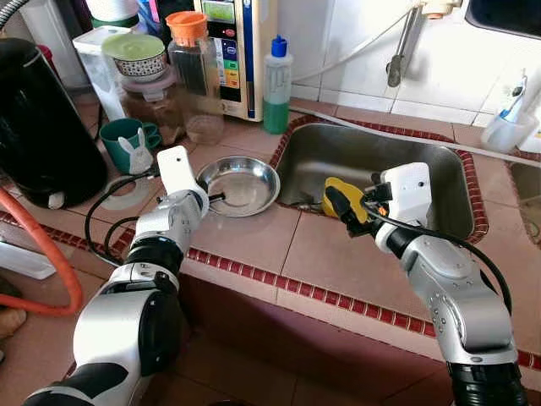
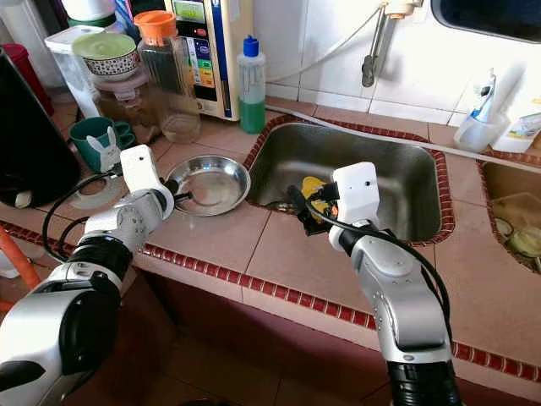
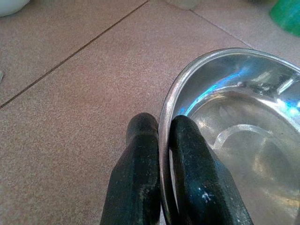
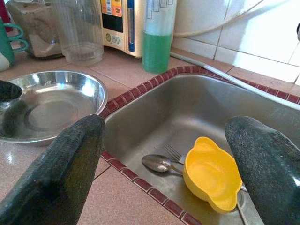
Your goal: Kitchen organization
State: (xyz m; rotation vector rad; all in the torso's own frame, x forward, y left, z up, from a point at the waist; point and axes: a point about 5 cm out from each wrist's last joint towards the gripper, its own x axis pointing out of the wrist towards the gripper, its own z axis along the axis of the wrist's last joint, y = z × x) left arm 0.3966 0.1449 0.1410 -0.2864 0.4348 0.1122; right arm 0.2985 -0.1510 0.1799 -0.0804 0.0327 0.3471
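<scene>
A shallow steel bowl [image 1: 243, 184] sits on the tiled counter just left of the sink [image 1: 406, 161]. My left gripper [image 1: 215, 197] is shut on the bowl's near rim; the left wrist view shows the rim [image 3: 165, 122] pinched between the two fingers [image 3: 138, 154]. In the sink lie a small yellow bowl [image 4: 211, 174], a spoon [image 4: 157, 163] and a fork [image 4: 173, 152]. My right gripper [image 4: 164, 129] hangs open over the sink's near-left edge, above the yellow bowl [image 1: 336, 188], holding nothing.
Behind the steel bowl stand a green soap bottle [image 1: 275, 85], a clear jug with an orange lid [image 1: 193, 72], a green mug [image 1: 125, 137] and a black kettle [image 1: 42, 118]. An orange hose [image 1: 51, 254] loops at the left. A tap [image 1: 401, 46] hangs over the sink.
</scene>
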